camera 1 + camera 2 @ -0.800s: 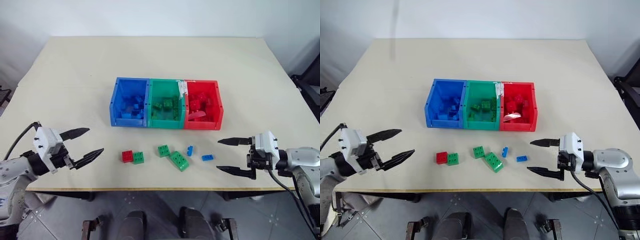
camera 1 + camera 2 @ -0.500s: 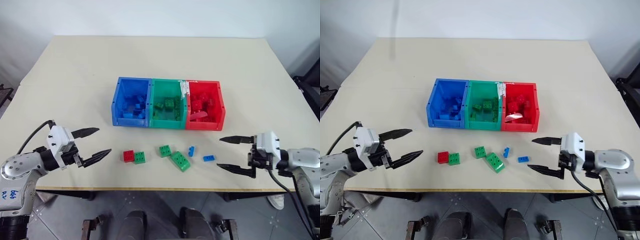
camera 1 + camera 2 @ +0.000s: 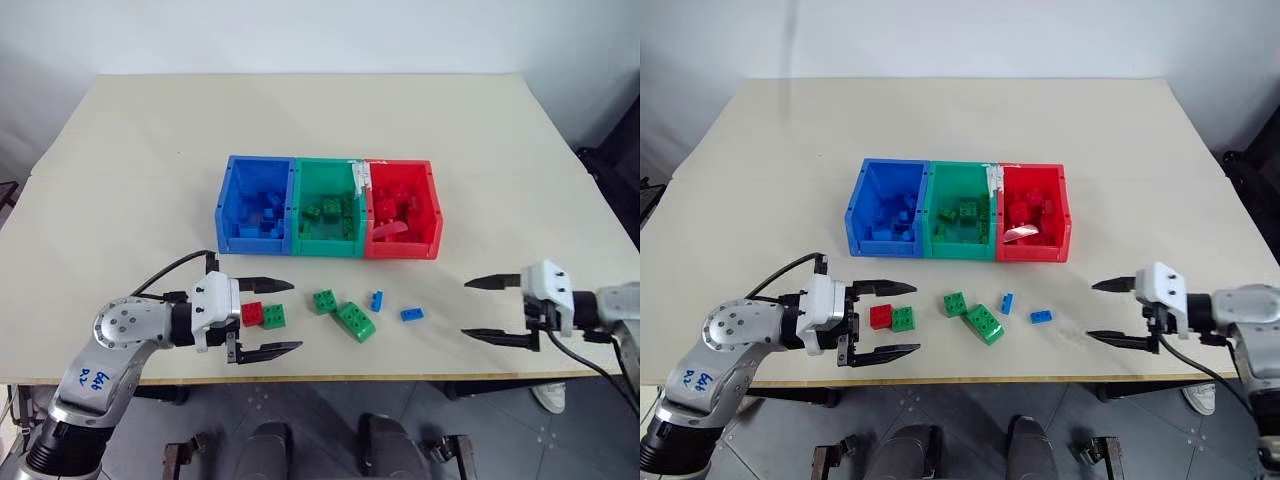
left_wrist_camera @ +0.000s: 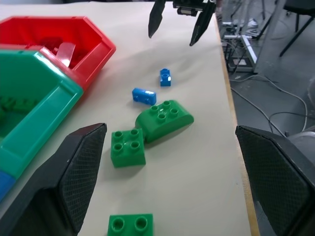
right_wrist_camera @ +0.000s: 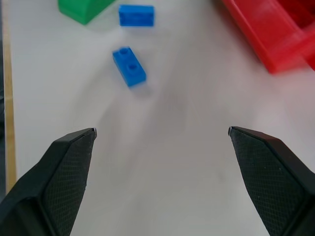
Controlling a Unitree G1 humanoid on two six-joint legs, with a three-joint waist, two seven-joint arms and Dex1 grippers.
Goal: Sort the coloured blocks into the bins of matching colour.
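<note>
Both grippers' fingers (image 3: 265,285) wide apart, empty.

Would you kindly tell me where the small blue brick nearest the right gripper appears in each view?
Left eye view: blue brick, rightmost loose one, below the red bin.
Right eye view: rightmost loose brick again.
Left wrist view: farther blue brick, toward the right gripper.
Right wrist view: nearer blue brick.
Shared landmark: the red bin.
</note>
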